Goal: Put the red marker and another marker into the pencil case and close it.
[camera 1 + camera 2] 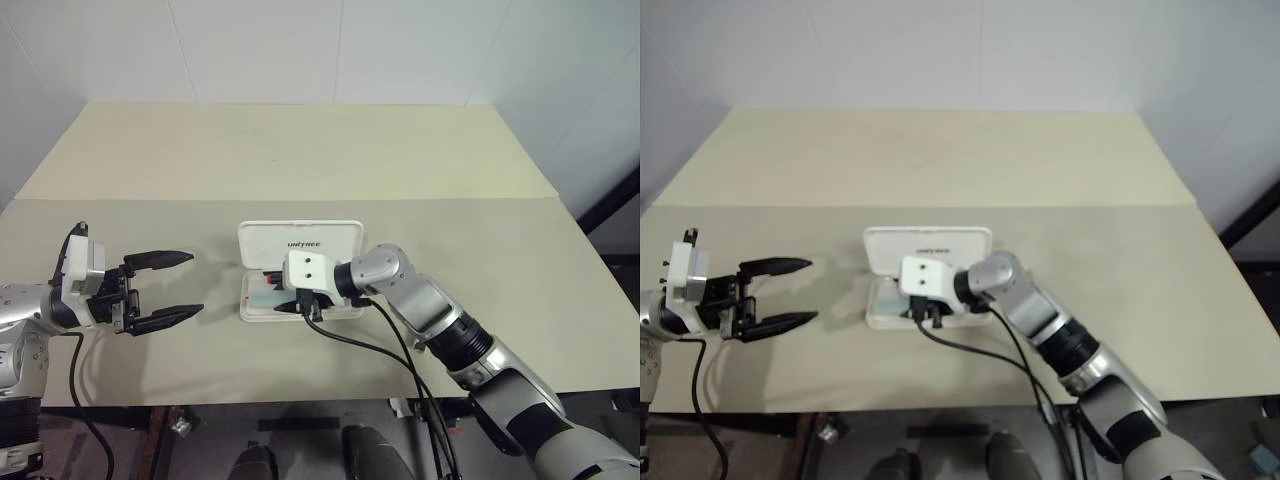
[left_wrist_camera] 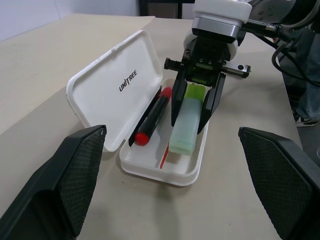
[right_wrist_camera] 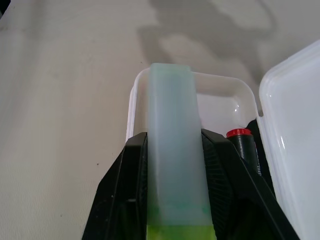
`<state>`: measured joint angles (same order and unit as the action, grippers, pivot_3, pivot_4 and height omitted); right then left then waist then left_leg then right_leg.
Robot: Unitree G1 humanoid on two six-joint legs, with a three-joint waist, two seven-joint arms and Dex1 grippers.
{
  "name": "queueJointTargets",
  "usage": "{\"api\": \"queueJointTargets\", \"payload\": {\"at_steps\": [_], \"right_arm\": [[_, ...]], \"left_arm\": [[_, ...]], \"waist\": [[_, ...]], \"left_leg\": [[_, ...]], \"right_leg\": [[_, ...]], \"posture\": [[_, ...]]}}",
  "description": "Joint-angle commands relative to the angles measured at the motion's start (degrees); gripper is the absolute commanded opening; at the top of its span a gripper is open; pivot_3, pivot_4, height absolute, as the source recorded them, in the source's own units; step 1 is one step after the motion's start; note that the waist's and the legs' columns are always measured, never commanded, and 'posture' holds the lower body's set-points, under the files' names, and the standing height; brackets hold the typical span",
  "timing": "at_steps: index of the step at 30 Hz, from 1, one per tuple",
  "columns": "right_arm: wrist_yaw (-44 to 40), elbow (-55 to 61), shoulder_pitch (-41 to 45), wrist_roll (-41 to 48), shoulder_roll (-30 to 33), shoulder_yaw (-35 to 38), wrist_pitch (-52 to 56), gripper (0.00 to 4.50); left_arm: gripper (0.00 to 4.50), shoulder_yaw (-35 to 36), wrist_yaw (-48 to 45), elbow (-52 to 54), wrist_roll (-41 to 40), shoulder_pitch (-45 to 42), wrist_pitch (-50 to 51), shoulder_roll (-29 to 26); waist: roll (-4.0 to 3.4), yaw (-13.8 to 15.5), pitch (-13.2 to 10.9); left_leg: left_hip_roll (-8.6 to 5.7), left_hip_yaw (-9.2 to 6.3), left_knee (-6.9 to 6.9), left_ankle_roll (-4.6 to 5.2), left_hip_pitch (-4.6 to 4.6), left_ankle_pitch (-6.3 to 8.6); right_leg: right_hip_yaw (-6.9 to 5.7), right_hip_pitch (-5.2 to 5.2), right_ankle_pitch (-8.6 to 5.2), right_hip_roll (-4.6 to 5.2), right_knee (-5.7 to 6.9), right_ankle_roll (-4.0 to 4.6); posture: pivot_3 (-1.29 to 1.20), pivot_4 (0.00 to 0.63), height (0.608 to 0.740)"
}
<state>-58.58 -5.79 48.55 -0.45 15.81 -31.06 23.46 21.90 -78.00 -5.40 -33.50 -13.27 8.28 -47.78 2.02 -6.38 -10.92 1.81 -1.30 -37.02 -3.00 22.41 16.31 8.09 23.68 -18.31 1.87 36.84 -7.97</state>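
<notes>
- Tabletop (image 1: 300, 150): pale beige, two boards w/ a seam running side to side; all items lay on the near board.
- Pencil case (image 1: 298, 240): white hard case w/ rounded corners, lying open about midway along the tabletop, nearer the front edge than the back. Lid stood tilted up on the far side, dark lettering on its inner face; tray (image 2: 187, 172) lay flat on the near side, a red line on its floor.
- Right gripper (image 2: 191, 120): reached in from the tabletop's right side, angled down over the tray. Black fingers (image 3: 122, 190) sat against both long sides of the green highlighter, flanking it; whether they still pinched it or had slackened, couldn't tell.
- Left gripper (image 1: 175, 288): hung above the tabletop toward its left edge, well apart from the case, pointing level toward it. Jaws spread wide, nothing between them.
- Green highlighter (image 2: 186, 122): pale translucent body, bright green end at the gripper side. Lay lengthwise in the tray, on the side away from the lid, its free end near the tray's left end wall.
- Red marker (image 2: 152, 116): black barrel, red cap. Lay in the tray alongside the lid, just beside the highlighter, roughly parallel to it; cap toward the tray's left end.
</notes>
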Motion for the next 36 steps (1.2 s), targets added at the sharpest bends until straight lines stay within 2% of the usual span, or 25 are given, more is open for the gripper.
{"api": "queueJointTargets", "payload": {"at_steps": [1, 5, 6, 10, 14, 18, 22, 26, 32, 36], "right_arm": [[0.7, 3.1, -0.1, 0.69, -0.71, 1.7, 0.92, 2.79], [0.77, 3.37, 0.16, 1.02, -0.57, 2.29, 1.24, 4.26], [0.66, 3.53, 0.23, 1.13, -0.43, 2.45, 1.31, 4.46], [-0.21, 5.08, 0.25, 2.18, 0.69, 3.67, 1.54, 4.46], [-4.0, 10.53, -1.17, 6.35, 4.84, 6.95, 3.38, 4.46], [-11.59, 15.73, -4.77, 10.57, 15.35, 11.21, 2.93, 4.46], [-16.87, 12.89, -6.88, 9.51, 25.03, 12.86, -4.03, 4.46], [-21.72, 8.11, -7.24, 7.54, 30.88, 12.41, -11.55, 4.46], [-24.96, 2.81, -7.75, 4.31, 34.97, 12.3, -20.49, 4.46], [-24.91, 2.81, -9.13, 5.24, 36.62, 14.38, -18.2, 4.46]], "left_arm": [[4.5, 1.2, 0.22, 0.33, -0.87, -0.75, -0.34, -1.01], [4.5, 1.21, 0.35, 0.38, -0.9, -0.68, -0.34, -0.93], [4.5, 1.19, 0.39, 0.37, -0.92, -0.7, -0.35, -0.9], [4.5, 1.13, 0.66, 0.66, -1.01, -0.56, -0.31, -0.71], [4.5, 1.08, 0.78, 1.04, -1.18, -0.38, -0.23, -0.52], [4.5, 0.69, 0.79, 0.85, -1.14, -0.57, -0.44, -0.11], [4.5, -0.28, 0.74, -0.16, -0.74, -1.58, -0.93, 0.55], [4.5, -1.2, 0.58, -1.26, -0.39, -2.87, -1.45, 1.27], [4.5, -1.64, 0.87, -1.2, -0.42, -2.63, -2.1, 2.06], [4.5, -1.33, 1.25, -0.34, -0.67, -1.54, -2.18, 2.23]], "waist": [[0.0, 0.01, 0.0], [0.0, 0.01, 0.0], [0.0, 0.02, 0.0], [0.0, 0.03, 0.0], [-0.01, 0.12, -0.01], [-0.03, 0.75, -0.02], [-0.05, 1.59, -0.04], [-0.07, 1.56, -0.05], [-0.15, 1.55, -0.1], [-0.16, 1.68, -0.11]], "left_leg": [[0.0, -0.01, 0.0, 0.0, 0.0, 0.0], [-0.01, -0.2, 0.01, 0.0, 0.0, 0.0], [-0.02, -0.31, 0.01, 0.0, 0.0, 0.0], [-0.03, -0.5, 0.0, 0.0, 0.0, 0.0], [-0.02, -0.56, 0.04, 0.0, 0.02, 0.0], [-0.03, -0.69, 0.08, 0.0, 0.03, 0.0], [-0.16, -0.62, 0.05, 0.06, 0.05, 0.03], [-0.17, -0.28, 0.03, 0.06, 0.04, 0.03], [-0.13, -0.27, 0.06, 0.05, 0.03, 0.03], [-0.13, -0.29, 0.03, 0.05, 0.03, 0.03]], "right_leg": [[0.0, 0.0, 0.0, 0.0, 0.0, 0.0], [0.0, 0.0, 0.0, 0.04, -0.04, 0.0], [0.0, 0.0, 0.0, 0.04, -0.06, 0.0], [-0.02, 0.0, 0.0, 0.04, -0.07, 0.0], [-0.07, -0.02, 0.0, 0.07, -0.06, 0.0], [-0.59, -0.1, -0.01, 0.41, -0.38, 0.01], [-0.89, -0.15, -0.02, 0.63, -0.49, 0.02], [-1.07, -0.23, -0.02, 0.51, -0.53, 0.03], [-1.11, -0.16, -0.09, 0.43, -0.41, 0.17], [-1.12, -0.19, -0.09, 0.48, -0.4, 0.17]], "posture": [[0.0, 0.15, 0.74], [0.0, 0.15, 0.74], [0.0, 0.15, 0.74], [0.0, 0.15, 0.74], [0.0, 0.15, 0.74], [0.0, 0.15, 0.74], [0.0, 0.15, 0.74], [0.0, 0.15, 0.74], [0.0, 0.15, 0.74], [0.0, 0.15, 0.74]]}}
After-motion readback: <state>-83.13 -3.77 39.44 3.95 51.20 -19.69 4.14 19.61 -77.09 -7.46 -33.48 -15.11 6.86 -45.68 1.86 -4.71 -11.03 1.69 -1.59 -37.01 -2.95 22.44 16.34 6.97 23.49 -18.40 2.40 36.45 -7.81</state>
